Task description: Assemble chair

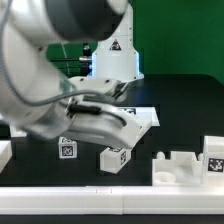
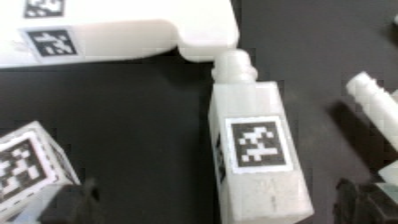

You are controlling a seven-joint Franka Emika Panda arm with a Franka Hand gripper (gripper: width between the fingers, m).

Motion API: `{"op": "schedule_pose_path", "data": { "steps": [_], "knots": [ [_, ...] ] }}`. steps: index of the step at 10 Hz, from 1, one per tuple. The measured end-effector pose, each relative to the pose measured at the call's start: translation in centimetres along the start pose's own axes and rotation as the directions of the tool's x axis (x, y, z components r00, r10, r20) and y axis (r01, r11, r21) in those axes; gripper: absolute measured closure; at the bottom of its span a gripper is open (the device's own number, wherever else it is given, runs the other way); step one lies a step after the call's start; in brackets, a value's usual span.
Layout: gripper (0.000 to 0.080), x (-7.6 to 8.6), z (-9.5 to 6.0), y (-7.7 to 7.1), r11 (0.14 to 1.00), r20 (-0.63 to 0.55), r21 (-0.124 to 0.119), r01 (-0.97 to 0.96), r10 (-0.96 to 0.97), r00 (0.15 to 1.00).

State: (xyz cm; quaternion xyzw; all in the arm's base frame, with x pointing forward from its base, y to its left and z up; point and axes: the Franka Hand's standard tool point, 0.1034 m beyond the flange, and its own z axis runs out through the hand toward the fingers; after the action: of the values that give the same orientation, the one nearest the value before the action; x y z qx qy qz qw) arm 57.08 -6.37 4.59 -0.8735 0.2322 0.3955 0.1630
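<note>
Noted claw [image 2: 222, 202] open wide, gripping nothing. Located pegged chair block [image 2: 249, 125] flat on surface [image 2: 116, 100], directly beneath claw, between its fingers [image 2: 80, 207]. Judged long axis square to finger line. Recorded peg end pointing at tagged slab [image 2: 125, 35]; contact indeterminable.

A white plastic peg-ended block [image 2: 251, 150], tag up, lies flat on the black bench [image 2: 125, 100], its peg just beside a flat white tagged slab [image 2: 125, 40].
</note>
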Motion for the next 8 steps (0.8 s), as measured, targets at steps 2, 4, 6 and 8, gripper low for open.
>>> {"op": "schedule_pose_path", "data": {
  "steps": [2,4,6,8],
  "knots": [
    [0.0150,0.2,-0.4,-0.7,0.999,0.019,-0.009,0.033,-0.033,0.999],
    [0.0150,0.2,-0.2,-0.6,1.000,0.025,-0.007,0.027,-0.026,0.999],
    [0.0150,0.4,1.2,-1.7,0.999,0.039,-0.006,0.032,-0.032,0.999],
    [0.0150,2.1,2.8,-1.8,1.000,-0.019,0.007,0.025,-0.025,1.000]
  ]
}}
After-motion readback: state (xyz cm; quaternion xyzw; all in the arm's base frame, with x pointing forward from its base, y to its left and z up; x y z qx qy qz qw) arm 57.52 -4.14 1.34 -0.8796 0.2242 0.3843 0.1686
